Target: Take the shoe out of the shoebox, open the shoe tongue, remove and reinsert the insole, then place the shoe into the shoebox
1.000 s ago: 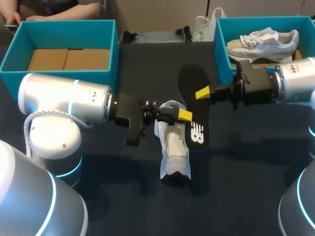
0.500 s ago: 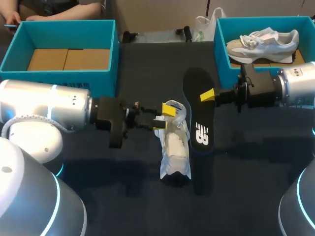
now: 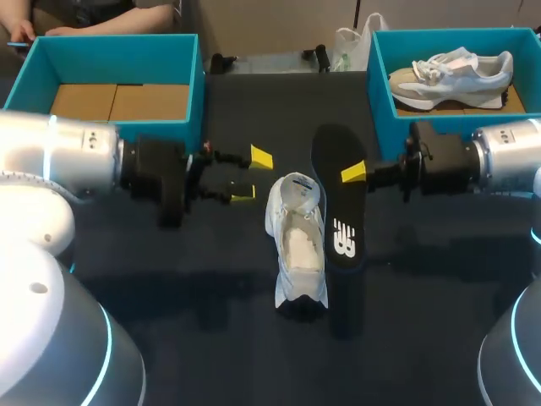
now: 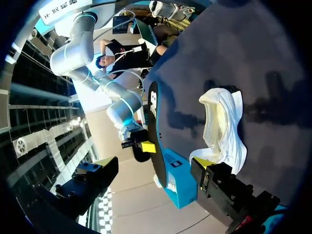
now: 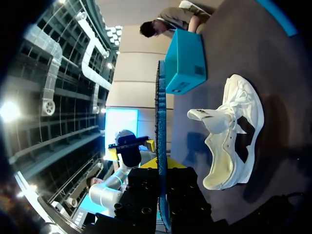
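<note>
A white shoe (image 3: 297,247) lies on the dark table with its tongue pulled up; no insole shows in it. Just right of it my right gripper (image 3: 355,173) is shut on a black insole (image 3: 338,203), holding it by one long edge, well above the table. My left gripper (image 3: 252,176) stands open and empty to the left of the shoe, apart from it. The left wrist view has the shoe (image 4: 222,126) ahead of its wide-open gripper (image 4: 156,195), with the insole (image 4: 155,131) beyond. In the right wrist view the insole (image 5: 162,146) stands edge-on in the gripper (image 5: 162,190), the shoe (image 5: 229,141) beside it.
A teal shoebox (image 3: 376,80) at the back right holds a second pale shoe (image 3: 456,72). Another teal shoebox (image 3: 193,93) at the back left shows only its cardboard floor. Bare table (image 3: 211,288) lies in front of the shoe.
My left gripper has opened, let go of the shoe's tongue and drawn back to the left. The right gripper with the insole has shifted only slightly.
</note>
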Action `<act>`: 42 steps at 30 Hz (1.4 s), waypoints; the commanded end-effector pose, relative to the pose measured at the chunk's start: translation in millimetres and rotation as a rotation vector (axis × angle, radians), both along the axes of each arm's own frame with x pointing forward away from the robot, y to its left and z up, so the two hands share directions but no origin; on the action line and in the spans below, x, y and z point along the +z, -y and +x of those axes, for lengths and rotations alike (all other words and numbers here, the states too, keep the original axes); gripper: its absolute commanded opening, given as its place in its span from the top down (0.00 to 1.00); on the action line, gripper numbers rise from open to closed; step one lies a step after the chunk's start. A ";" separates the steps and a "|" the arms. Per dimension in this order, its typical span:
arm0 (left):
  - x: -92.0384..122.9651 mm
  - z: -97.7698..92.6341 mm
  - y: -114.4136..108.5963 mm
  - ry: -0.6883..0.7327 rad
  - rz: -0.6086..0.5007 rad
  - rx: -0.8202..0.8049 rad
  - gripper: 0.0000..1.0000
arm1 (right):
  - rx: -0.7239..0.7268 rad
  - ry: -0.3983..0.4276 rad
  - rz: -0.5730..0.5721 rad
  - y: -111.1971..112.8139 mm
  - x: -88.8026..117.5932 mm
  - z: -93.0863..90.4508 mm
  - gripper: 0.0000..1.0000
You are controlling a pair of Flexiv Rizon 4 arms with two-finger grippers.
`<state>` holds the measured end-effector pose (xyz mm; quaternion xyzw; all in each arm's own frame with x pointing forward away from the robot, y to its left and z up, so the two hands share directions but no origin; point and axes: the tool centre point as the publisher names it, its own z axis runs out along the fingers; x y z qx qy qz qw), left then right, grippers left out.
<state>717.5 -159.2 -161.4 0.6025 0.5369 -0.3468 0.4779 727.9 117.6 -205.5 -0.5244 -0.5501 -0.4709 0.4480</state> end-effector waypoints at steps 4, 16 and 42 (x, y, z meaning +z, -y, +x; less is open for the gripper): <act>3.3 4.5 0.3 -0.006 0.017 -0.010 0.00 | 0.002 -0.001 0.007 -4.0 -2.0 1.2 1.00; 25.4 14.2 7.1 -0.047 0.217 0.083 0.00 | 0.015 -0.007 0.010 -7.2 -4.7 0.8 1.00; 57.2 36.6 49.6 -0.192 0.809 0.044 0.00 | 0.040 0.001 0.011 -13.9 -8.6 2.4 1.00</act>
